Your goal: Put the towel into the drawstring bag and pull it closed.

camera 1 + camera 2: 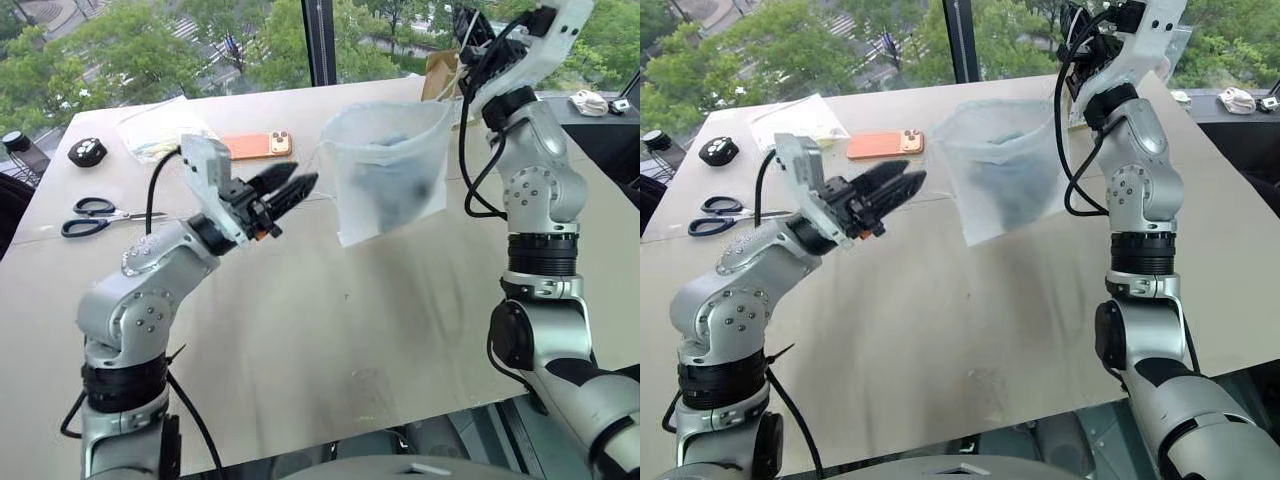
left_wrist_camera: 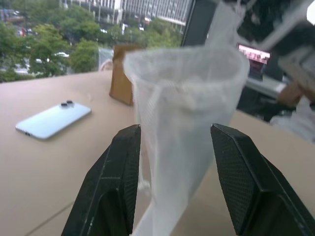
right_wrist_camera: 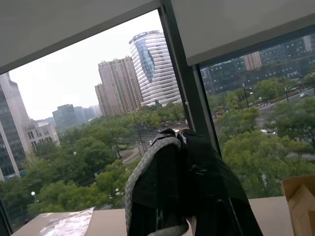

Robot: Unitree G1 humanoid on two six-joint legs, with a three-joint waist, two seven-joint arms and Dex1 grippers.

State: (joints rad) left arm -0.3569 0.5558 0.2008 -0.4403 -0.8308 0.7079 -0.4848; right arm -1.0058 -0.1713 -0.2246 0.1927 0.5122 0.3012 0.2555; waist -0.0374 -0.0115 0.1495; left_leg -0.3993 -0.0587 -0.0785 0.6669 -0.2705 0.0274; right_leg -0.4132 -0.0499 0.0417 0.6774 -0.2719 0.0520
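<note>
While the right claw (image 1: 470, 28), fingers pressed together, is holding the drawstring bag (image 1: 388, 170) up above the worktop (image 1: 330, 330) by its cord, the towel (image 1: 392, 180) is sitting inside it; the left claw (image 1: 292, 188) is hanging just beside the bag, fingers apart.

No readable text, label, brand or number anywhere.
</note>
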